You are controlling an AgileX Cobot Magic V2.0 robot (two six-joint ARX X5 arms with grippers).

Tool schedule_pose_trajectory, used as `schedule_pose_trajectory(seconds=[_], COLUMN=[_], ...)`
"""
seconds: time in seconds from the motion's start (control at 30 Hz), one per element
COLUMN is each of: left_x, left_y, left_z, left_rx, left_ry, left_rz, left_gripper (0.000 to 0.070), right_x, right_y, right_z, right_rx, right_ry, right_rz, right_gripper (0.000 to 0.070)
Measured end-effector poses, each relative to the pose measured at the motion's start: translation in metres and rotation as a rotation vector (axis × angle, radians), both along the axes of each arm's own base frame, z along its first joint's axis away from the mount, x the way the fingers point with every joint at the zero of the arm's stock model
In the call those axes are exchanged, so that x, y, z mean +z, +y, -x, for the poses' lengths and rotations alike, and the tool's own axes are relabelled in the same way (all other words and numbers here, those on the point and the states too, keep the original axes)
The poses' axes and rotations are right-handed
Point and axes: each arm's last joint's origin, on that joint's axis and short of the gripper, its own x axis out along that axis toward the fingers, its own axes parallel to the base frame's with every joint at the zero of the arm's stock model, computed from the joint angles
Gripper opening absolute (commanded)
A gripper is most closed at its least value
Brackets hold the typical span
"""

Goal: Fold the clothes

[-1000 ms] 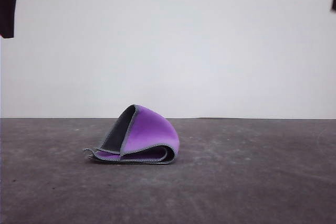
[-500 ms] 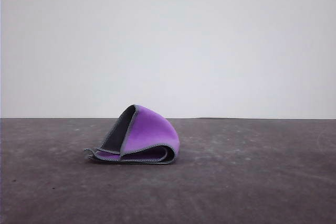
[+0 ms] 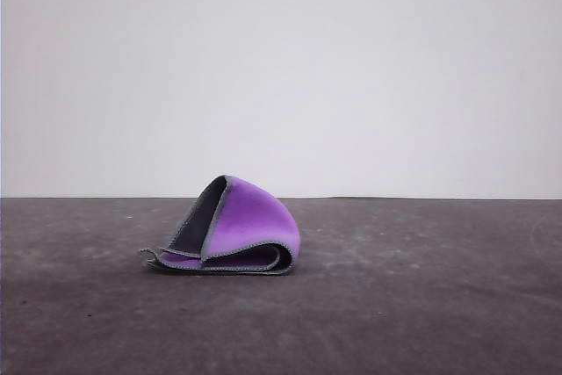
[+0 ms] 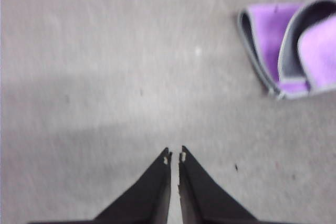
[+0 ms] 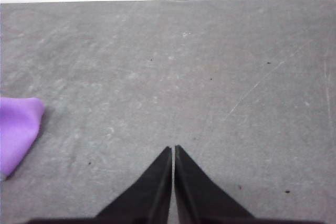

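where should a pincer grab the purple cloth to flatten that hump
Judging by its pose, grip the raised hemmed edge at the peak of the cloth, coming from above: there the flap stands free of the table, while the lower layers lie flat and stacked.

A dark grey, matte surface [image 3: 421,305] is seen, marked with faint scuffs, pale scratches and small dark specks. One thing is carried on it: the cloth [image 3: 230,227], laid left of the middle and folded over on itself. Its lower layers are pressed flat against the surface, while an upper fold is raised into a rounded hump. The purple face is turned outward, the dark grey face is shown within, and a light grey hem is traced along the edges.
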Motion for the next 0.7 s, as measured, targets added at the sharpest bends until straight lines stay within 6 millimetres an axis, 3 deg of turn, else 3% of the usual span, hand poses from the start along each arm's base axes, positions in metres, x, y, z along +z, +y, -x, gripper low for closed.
schedule_pose_trajectory(seconds=[0.5,0.7], left_x=[0.002,0.010], left_y=[0.000,0.002], left_z=[0.004,0.023], left_rx=[0.023,-0.010], left_ry=[-0.004,-0.256], left_rz=[0.024,0.000], left_gripper=[0.0010,0.0011], right_x=[0.002,0.002], right_y=[0.000,0.000], right_z=[-0.001,-0.001], right_rx=[-0.006,-0.006], right_ry=[-0.022,-0.022], right_rz=[-0.024,-0.024], right_gripper=[0.0001,0.0001])
